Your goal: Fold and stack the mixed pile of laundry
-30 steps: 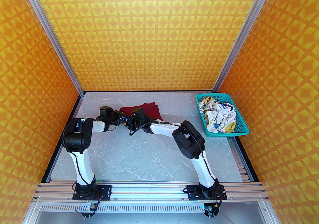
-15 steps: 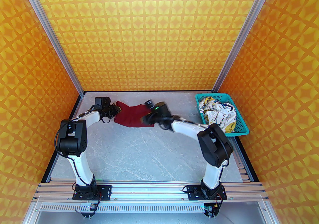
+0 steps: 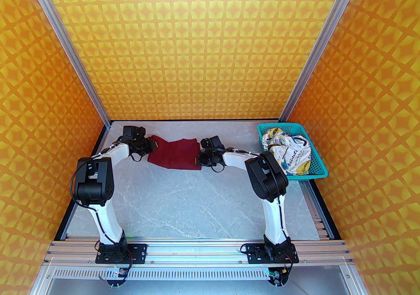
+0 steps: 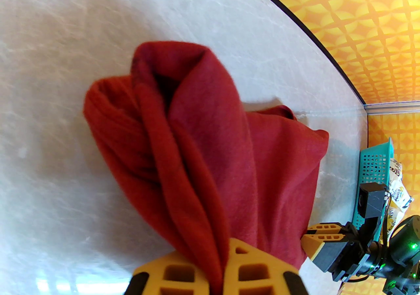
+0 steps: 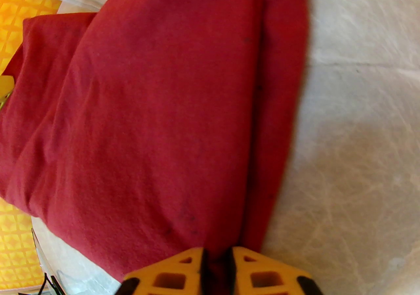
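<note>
Top external is showing the dark red T-shirt lying at eleven o'clock on the tabletop, left tool clamping its nine o'clock end, right tool pinching its three o'clock edge, probably to tension it flat for folding.

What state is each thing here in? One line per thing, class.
red T-shirt: partly folded, on the table
teal basket: upright, holding a garment
printed white garment: crumpled, in the teal basket
left gripper: shut on red T-shirt
right gripper: shut on red T-shirt
</note>
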You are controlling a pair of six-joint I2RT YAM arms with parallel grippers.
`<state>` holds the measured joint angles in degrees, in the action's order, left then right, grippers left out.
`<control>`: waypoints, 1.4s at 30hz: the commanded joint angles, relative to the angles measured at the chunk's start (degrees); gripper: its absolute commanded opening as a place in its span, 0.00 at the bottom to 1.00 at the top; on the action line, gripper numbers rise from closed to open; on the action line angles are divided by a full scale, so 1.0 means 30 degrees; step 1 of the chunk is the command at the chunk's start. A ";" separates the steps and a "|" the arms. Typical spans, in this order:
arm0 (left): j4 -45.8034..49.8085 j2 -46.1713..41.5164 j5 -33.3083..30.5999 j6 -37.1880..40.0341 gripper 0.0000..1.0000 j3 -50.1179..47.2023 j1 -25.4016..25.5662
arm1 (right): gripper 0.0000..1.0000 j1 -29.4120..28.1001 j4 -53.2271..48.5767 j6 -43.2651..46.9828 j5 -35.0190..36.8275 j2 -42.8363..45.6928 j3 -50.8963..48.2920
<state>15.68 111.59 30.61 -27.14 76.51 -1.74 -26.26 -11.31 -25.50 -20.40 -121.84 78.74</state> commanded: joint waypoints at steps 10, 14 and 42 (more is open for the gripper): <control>0.2021 0.0480 0.0542 0.3226 0.00 0.2389 -0.2308 | 0.44 0.0108 -0.0761 -0.0999 -0.0363 0.3511 -0.1010; 0.2987 0.1336 0.0000 0.4987 0.00 0.4702 -0.3304 | 0.44 0.0264 -0.0892 -0.0742 0.0150 0.5657 -0.1208; 0.6357 1.2820 -0.4945 0.5464 0.00 2.1112 -0.8024 | 0.44 0.1239 -0.4420 0.2915 0.5610 0.9270 -0.3002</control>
<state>34.30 150.52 18.39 -8.10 138.91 -23.83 -22.74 -24.67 -16.82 -5.04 -93.86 70.11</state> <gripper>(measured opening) 0.059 0.442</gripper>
